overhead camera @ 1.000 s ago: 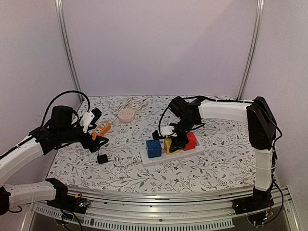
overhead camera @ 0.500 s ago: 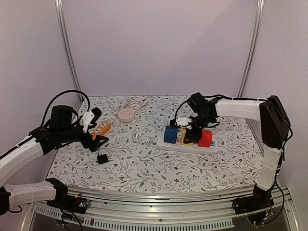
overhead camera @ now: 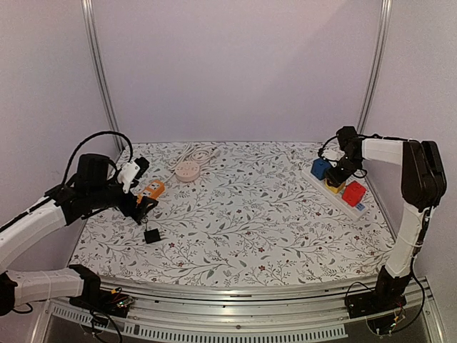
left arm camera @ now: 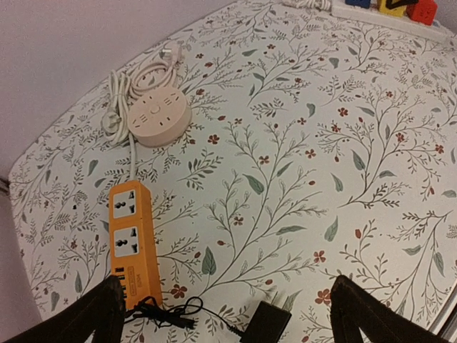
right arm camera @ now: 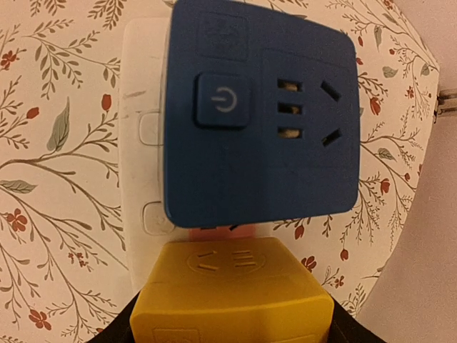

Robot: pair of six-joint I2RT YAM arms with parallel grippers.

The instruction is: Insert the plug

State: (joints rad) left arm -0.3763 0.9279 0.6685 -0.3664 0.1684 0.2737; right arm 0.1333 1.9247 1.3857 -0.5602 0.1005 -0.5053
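A black plug with a thin cord lies on the floral table, just in front of the orange power strip. My left gripper hovers above them, open and empty. In the left wrist view the plug lies between the spread fingers, right of the orange strip, with my left gripper wide open. My right gripper is at the far right, shut on the yellow adapter, which sits on the white power strip in front of the blue adapter.
A round beige socket hub with a coiled white cable lies at the back left. The white strip also carries a blue adapter and a red adapter, near the table's right edge.
My right arm has dragged the white strip with its three adapters from the table's middle to the far right. The left arm and the black plug have hardly moved.
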